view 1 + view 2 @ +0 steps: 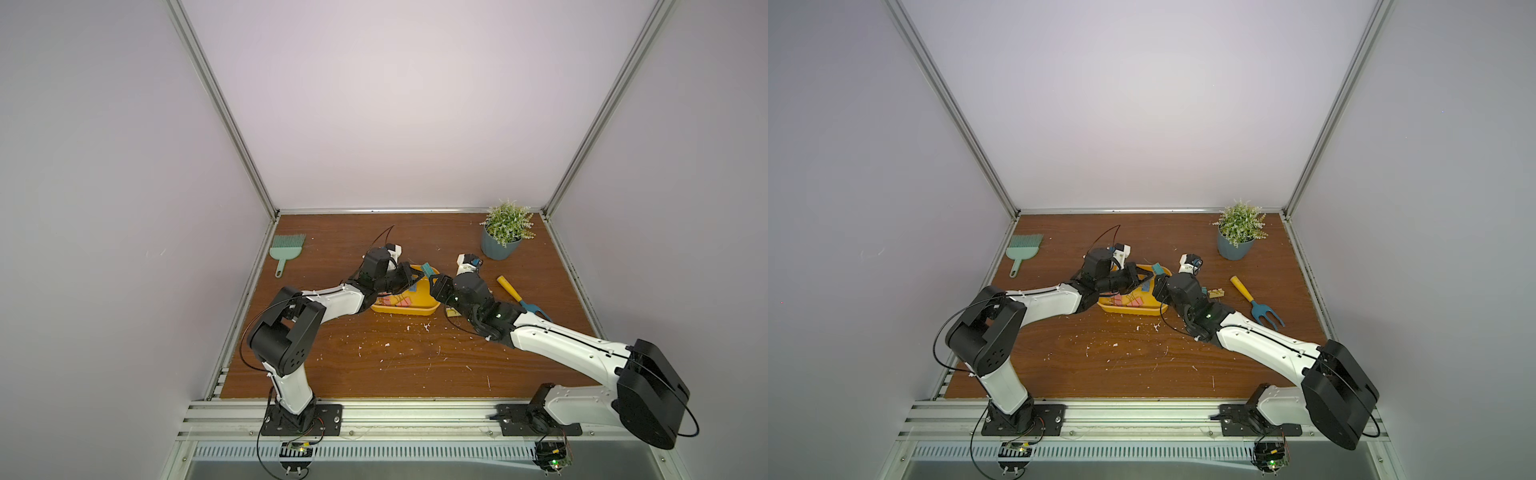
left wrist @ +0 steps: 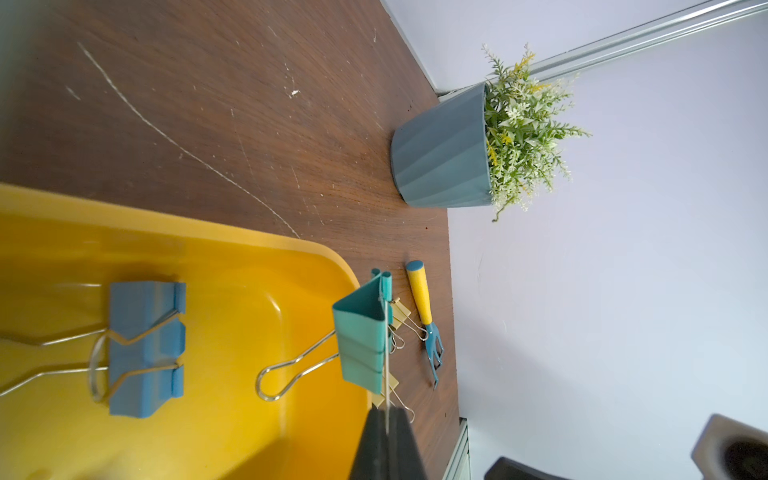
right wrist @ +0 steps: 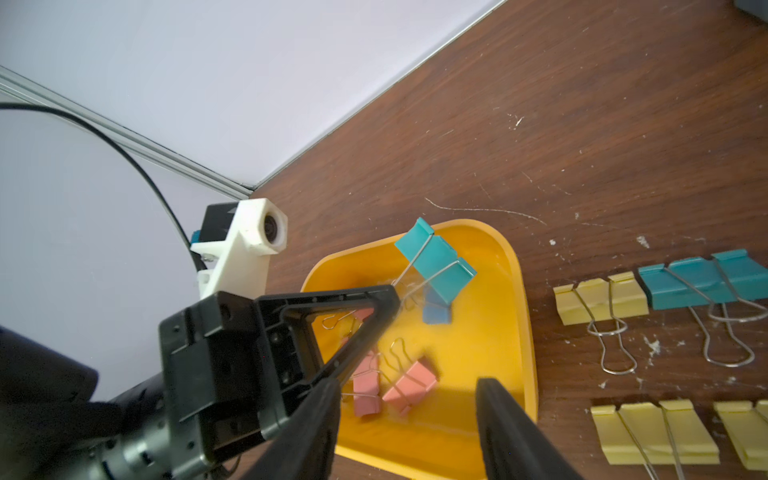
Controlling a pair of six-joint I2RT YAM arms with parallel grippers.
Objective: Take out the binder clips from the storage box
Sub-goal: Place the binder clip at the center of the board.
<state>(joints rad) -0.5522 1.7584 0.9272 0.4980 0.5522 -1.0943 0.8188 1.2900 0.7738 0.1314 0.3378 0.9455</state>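
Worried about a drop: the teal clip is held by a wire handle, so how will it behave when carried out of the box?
The teal clip will probably swing, since the left gripper pinches only its thin, hinged wire handle. That smooth wire may twist or slip in the jaws. The folded body looks stiff, so it should keep its shape.

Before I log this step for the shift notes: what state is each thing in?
left gripper: jaws shut on the wire handle of the held teal clip.
held teal clip: in the air above the storage box.
right gripper: jaws open, empty, over the storage box.
storage box: on the table, holding pink clips and a blue clip.
yellow clips: out, on the table.
second teal clip: out, beside the yellow clips.
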